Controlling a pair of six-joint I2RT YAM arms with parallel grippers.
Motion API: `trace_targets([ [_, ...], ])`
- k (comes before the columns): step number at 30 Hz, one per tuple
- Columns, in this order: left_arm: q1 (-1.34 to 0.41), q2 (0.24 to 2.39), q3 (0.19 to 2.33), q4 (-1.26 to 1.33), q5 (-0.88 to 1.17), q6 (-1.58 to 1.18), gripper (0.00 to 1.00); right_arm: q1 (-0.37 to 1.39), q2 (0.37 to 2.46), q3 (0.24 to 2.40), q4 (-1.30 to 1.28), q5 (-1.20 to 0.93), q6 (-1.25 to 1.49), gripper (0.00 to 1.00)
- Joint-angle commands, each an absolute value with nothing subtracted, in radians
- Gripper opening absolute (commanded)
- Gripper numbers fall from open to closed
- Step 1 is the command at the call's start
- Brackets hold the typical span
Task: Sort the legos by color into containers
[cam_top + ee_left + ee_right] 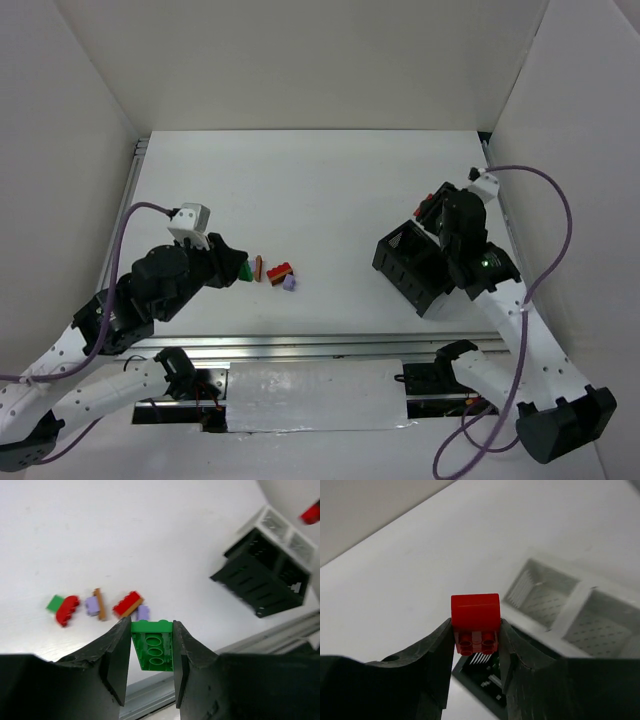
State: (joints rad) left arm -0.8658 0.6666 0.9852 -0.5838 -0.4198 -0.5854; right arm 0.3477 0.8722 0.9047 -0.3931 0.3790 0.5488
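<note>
Two bricks in the air at once: left gripper (pixel 152 636) clamped on a green brick (pixel 154 655), right gripper (pixel 476 637) clamped on a red brick (pixel 475 610) at the containers (pixel 405 262), 3 o'clock. Loose legos (pixel 277 272) sit around 8 o'clock. My worry is that red's pinched low, so it could twist into the wrong cell, or both arms could crowd that block. The wall (pixel 560 150) is tight at 3, with open surface (pixel 320 190) toward 12

place: robot lab | cues: white booth walls (pixel 300 60), aluminium rail (pixel 300 347)
</note>
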Motion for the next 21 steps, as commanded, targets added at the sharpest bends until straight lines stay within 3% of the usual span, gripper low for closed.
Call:
trace_targets([
  [1,-0.867,0.643,0.990,-0.723,-0.557,-0.612,0.00,0.256,0.992,1.009,-0.463,0.657,0.577,0.00],
  [4,-0.867,0.611,0.944,-0.693,-0.528,-0.611,0.00,0.160,1.090,1.046,-0.437,0.603,0.577,0.00],
  [14,-0.867,0.637,0.930,-0.696,-0.486,-0.583,0.00,0.133,1.319,1.163,-0.434,0.565,0.594,0.03],
  [18,-0.867,0.646,0.930,-0.690,-0.482,-0.577,0.00,0.133,1.318,1.126,-0.431,0.549,0.620,0.19],
  [21,-0.867,0.660,0.933,-0.683,-0.472,-0.572,0.00,0.133,1.296,1.080,-0.404,0.542,0.623,0.25],
])
